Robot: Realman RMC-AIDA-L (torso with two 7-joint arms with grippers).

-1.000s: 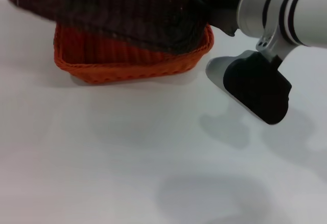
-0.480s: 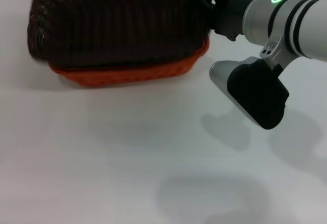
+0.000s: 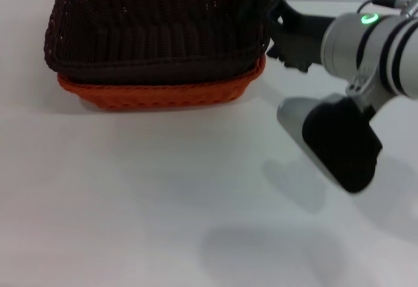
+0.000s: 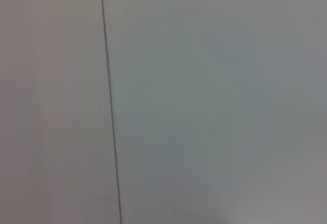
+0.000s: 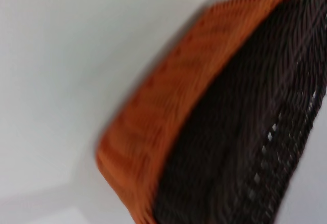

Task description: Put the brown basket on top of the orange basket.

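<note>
The brown basket [image 3: 157,32] sits nested in the orange basket [image 3: 157,94] at the far left of the white table [image 3: 163,195]. Only the orange rim and lower side show beneath it. My right gripper [image 3: 270,29] is at the brown basket's right end, open and moving away from its rim. The right wrist view shows the orange basket's side [image 5: 168,112] close up, with the brown basket [image 5: 240,132] against it. My left gripper is out of view; the left wrist view shows only a plain pale surface with a thin dark line.
My right arm's grey and black forearm housing [image 3: 336,143] hangs over the table to the right of the baskets. The table's far edge runs just behind the baskets.
The brown basket has come down from a tilted, raised position and settled level into the orange basket. My right arm has shifted slightly right and down with it.
</note>
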